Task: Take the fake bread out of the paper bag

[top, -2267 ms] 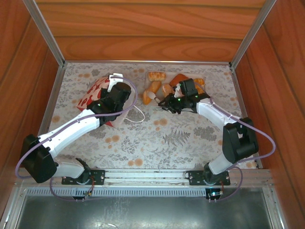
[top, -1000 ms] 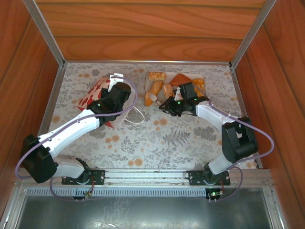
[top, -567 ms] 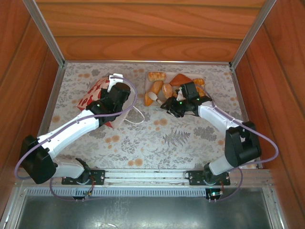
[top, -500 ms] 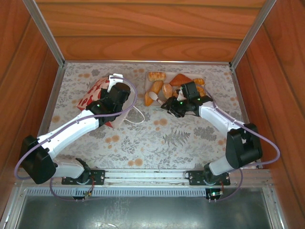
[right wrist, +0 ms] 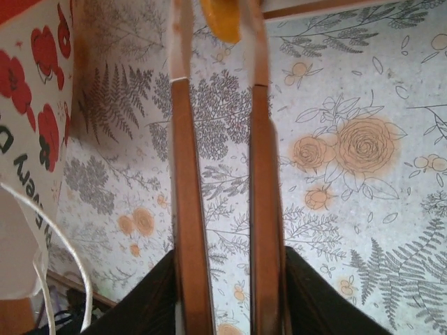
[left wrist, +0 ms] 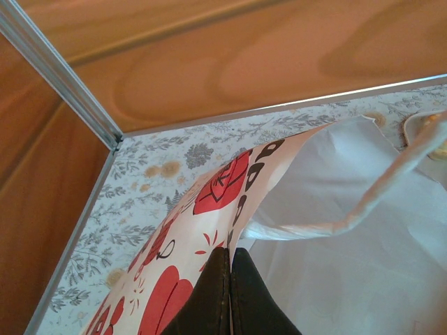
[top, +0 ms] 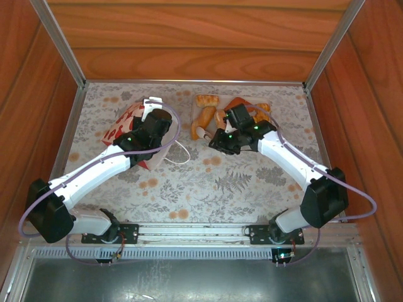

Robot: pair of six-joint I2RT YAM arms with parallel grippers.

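Note:
The paper bag [top: 123, 123] lies on its side at the back left, white with red flowers. My left gripper [top: 151, 118] is shut on the bag's mouth edge [left wrist: 241, 209], with its white inside [left wrist: 328, 209] exposed. My right gripper [top: 221, 135] is shut on a pair of tongs [right wrist: 185, 174] with brown arms, pointing left over the mat. An orange piece of fake bread [right wrist: 222, 19] sits between the tong tips; I cannot tell whether it is pinched. Several golden rolls [top: 204, 116] lie on the pale tray [top: 193, 106] behind the right gripper.
The bag's white cord handle [top: 179, 154] loops on the floral mat [top: 220, 182] between the two arms and also curves past at the left [right wrist: 56, 237]. Wooden walls and metal rails [top: 189, 82] enclose the mat.
My right gripper with the tongs has risen slightly and turned at the tray's front and its elbow has swung out to the right. The left arm and the bag have not moved.

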